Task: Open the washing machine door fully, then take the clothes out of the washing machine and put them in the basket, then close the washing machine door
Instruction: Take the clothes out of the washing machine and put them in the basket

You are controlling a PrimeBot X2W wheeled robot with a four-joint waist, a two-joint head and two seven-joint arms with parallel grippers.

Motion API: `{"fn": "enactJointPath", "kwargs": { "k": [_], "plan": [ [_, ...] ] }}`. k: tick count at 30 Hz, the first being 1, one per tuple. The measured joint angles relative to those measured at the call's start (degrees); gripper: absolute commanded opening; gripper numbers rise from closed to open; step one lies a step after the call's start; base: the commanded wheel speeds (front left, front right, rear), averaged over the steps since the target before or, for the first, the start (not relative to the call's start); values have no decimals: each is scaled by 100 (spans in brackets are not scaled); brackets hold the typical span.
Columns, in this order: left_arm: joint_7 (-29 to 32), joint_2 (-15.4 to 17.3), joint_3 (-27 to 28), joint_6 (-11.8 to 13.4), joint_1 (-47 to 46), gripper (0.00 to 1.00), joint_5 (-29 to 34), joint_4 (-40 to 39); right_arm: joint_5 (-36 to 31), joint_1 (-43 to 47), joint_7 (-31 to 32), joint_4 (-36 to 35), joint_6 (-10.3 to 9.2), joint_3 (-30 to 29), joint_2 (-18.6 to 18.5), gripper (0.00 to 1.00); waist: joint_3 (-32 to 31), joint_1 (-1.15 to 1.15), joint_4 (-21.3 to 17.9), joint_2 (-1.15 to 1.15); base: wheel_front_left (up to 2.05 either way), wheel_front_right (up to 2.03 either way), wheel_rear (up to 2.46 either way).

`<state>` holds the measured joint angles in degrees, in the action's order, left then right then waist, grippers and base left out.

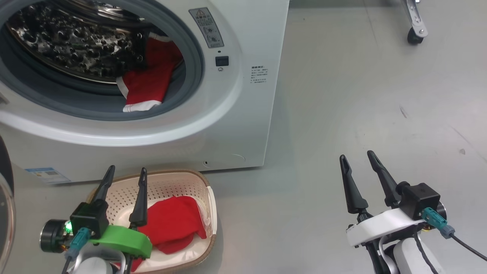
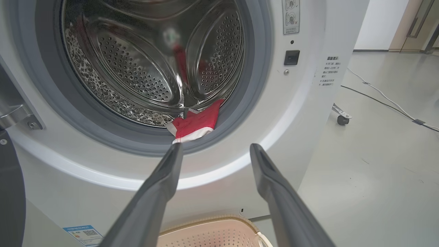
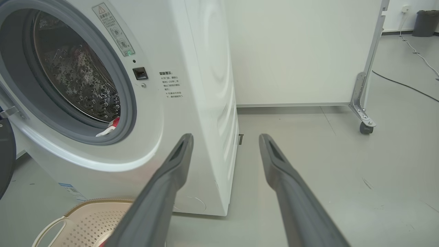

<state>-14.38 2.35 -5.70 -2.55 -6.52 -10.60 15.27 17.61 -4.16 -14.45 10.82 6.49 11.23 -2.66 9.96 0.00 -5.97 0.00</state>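
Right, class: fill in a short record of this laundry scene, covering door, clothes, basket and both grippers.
door: washing machine door swung open
drum: red garment with white trim draped over the grey gasket
basket: cream basket on the floor, red garment inside
left gripper: open, empty, over the basket
right gripper: open, empty, over the floor

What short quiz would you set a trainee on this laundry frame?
1. True or false: the basket is empty.
2. Where is the red garment not yet collected? A on a chair; B draped over the grey seal at the mouth of the drum; C on a shelf.
3. Fill in: the left gripper and right gripper both stand ____.
Key: 1 false, a second red garment lies in it; 2 B; 3 open.
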Motion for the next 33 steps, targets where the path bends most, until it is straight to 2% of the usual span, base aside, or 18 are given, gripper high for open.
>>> {"fn": "enactJointPath", "kwargs": {
  "k": [8,14,22,28,33],
  "plan": [
    [71,92,34,34,-248,100,1,-81,43,-38,0,-92,0,132,0,100,439,0,-66,0,0,0,0],
    [291,430,113,31,-896,100,160,-201,45,-218,0,-154,0,264,0,100,832,0,-164,0,0,0,0],
    [931,712,485,15,-1772,100,-40,-79,409,-563,0,-297,0,449,0,100,1316,0,-397,0,0,0,0],
    [1626,791,684,-34,-2513,100,-363,131,621,-738,0,-372,-10,579,-2,100,1613,0,-643,0,0,0,0],
    [2221,1016,780,-33,-3167,100,-443,357,745,-862,0,-400,-18,751,0,100,1864,0,-835,0,0,0,0]
  ]
}}
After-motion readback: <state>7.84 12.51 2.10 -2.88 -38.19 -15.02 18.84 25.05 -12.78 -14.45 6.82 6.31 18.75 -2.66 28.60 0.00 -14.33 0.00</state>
